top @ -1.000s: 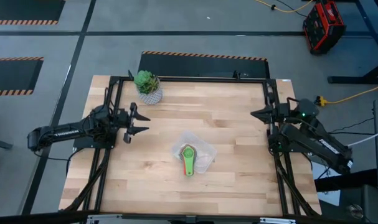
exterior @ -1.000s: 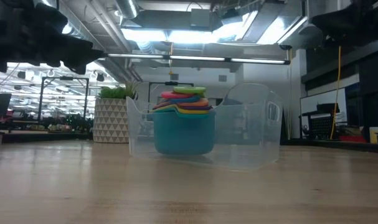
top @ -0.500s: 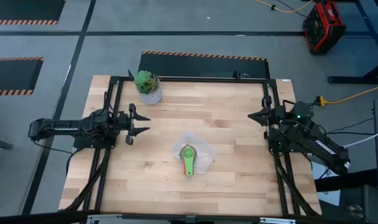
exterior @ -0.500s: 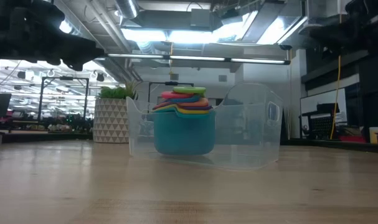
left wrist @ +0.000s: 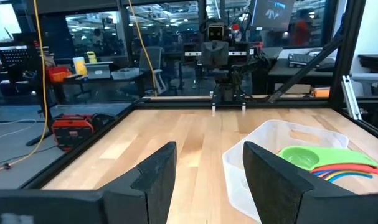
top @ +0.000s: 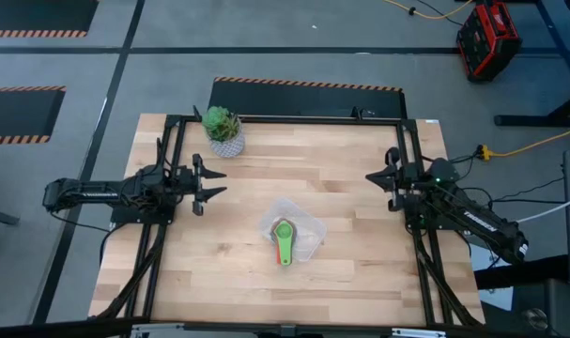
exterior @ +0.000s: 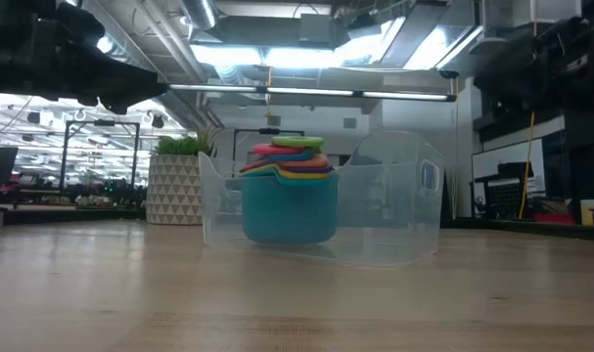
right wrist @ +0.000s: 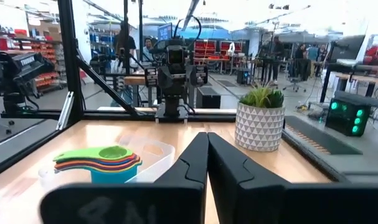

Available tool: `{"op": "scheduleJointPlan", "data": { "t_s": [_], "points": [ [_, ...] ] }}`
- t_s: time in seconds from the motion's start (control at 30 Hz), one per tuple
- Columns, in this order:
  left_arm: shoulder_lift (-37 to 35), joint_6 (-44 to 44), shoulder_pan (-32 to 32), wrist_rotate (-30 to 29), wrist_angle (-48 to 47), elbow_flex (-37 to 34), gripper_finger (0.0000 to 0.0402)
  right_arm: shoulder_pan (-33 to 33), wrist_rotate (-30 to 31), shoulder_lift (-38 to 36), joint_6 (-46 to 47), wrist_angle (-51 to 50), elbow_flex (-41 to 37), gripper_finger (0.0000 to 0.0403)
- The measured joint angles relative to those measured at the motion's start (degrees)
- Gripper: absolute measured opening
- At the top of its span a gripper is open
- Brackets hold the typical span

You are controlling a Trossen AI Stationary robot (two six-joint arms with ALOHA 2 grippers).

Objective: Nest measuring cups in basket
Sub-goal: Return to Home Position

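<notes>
Left arm withdrawn; measuring cups (top: 284,239) nested in basket (top: 310,228).
Left gripper (top: 212,184) spread; right gripper (top: 371,176) pressed together; task apparently complete.

Even overhead lighting; white ceiling strip lights (exterior: 277,54) glare in low view; clear plastic rectangular basket (exterior: 399,210) casts faint shadow.

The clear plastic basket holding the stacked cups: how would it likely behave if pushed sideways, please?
The clear plastic rectangular basket looks thin-walled and light, so it would probably slide on the smooth wooden table. The stack of coloured plastic measuring cups sits toward one end, so it may pivot rather than travel straight.
</notes>
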Motion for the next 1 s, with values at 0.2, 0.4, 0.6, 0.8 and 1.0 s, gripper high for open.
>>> {"op": "scheduleJointPlan", "data": {
  "t_s": [0.2,0.4,0.6,0.8,1.0],
  "points": [
    [0.0,-0.1,0.0,-0.1,-1.8,0.0,0.0179,0.0,-0.8,0.1,-1.3,-1.2,0.0,0.0014],
    [0.0,-1.7,0.0,-0.5,-4.6,0.0,0.0179,0.0,-0.3,0.4,-2.5,-2.8,0.1,0.0014],
    [0.0,-1.4,0.0,-0.7,-6.8,0.0,0.0179,0.0,-0.6,0.5,-0.6,-2.8,0.1,0.0014],
    [0.0,-1.4,0.0,-0.7,-8.1,0.0,0.0179,0.0,-0.6,0.5,0.6,-2.8,0.1,0.0014],
    [0.0,-1.5,0.0,-0.7,-8.3,0.0,0.0179,0.0,-0.6,0.5,0.5,-2.8,0.1,0.0014]
  ]
}}
